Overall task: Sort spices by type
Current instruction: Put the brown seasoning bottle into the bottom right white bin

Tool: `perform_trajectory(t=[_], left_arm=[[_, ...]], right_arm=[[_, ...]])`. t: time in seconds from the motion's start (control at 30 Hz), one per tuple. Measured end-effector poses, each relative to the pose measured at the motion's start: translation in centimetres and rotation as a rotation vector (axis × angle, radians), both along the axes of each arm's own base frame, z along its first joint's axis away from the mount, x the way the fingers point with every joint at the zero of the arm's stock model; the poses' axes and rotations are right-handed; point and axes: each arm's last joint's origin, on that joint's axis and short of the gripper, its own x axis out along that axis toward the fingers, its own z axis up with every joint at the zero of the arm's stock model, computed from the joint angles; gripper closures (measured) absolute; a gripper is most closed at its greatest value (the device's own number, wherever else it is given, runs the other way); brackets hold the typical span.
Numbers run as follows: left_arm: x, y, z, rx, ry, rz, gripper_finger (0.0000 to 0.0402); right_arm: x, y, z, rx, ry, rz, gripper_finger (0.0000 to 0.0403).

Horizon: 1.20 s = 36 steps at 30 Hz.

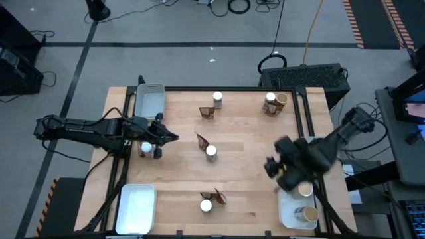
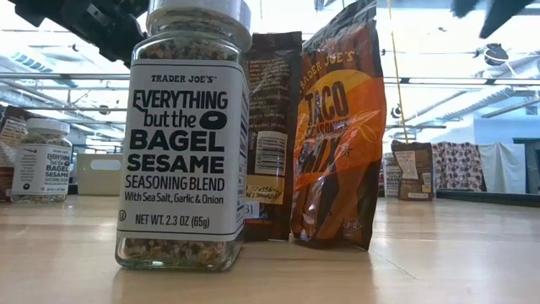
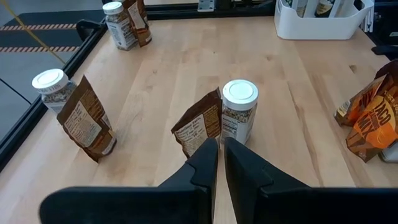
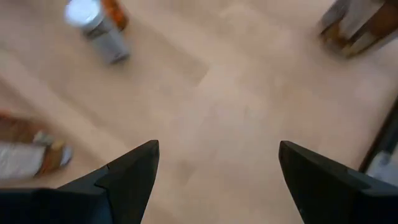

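Observation:
White-lidded jars and dark sachets stand in groups on the wooden table: a far pair [image 1: 217, 98], a middle pair [image 1: 211, 151] and a near group of one jar and two sachets. A far-right group [image 1: 269, 98] includes a tan-lidded jar [image 1: 281, 99]. Two tan-lidded jars [image 1: 305, 190] stand in the near right tray [image 1: 287, 214]. One more white-lidded jar [image 1: 146, 147] stands beside the left arm. My left gripper [image 3: 221, 149] is shut and holds nothing; it points at the middle jar [image 3: 239, 112] and its sachet [image 3: 199, 127]. My right gripper [image 4: 217, 168] is open with nothing between its fingers. It hangs above the table [image 1: 271, 167], just far of the near right tray.
A white tray [image 1: 151, 99] stands at the far left corner and another [image 1: 136, 209] at the near left. In the low view the near jar [image 2: 186, 135] and an orange sachet [image 2: 346, 135] fill the foreground. Bare wood [image 1: 252, 133] lies between the middle pair and the right arm.

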Motion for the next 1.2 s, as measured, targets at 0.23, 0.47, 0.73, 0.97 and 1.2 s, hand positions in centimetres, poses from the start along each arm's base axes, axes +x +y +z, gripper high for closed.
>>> perform_trajectory(t=[0.23, 0.47, 0.73, 0.97, 1.2], left_arm=[[0.0, 0.0, 0.0, -0.001, 0.003, -0.003, 0.0366], [0.0, 0.0, -0.1, 0.0, 0.006, -0.003, 0.0366], [-0.1, 0.0, -0.3, -0.007, 0.03, 0.0, 0.0362], [-0.4, 0.1, -1.1, -0.033, 0.081, 0.046, 0.03], [-0.5, 0.2, -1.9, 0.006, 0.101, 0.079, 0.021]], right_arm=[[1.2, -8.6, 1.6, 0.029, -0.068, -0.383, 0.0089], [0.2, -16.3, 2.2, -0.022, 0.021, -0.543, 0.0089], [-0.3, -24.2, 1.0, 0.053, 0.033, -0.603, 0.0089], [-2.0, -29.2, -3.2, 0.139, 0.12, -0.718, 0.0089], [-2.3, -31.4, -5.8, 0.15, 0.125, -0.746, 0.0089]])
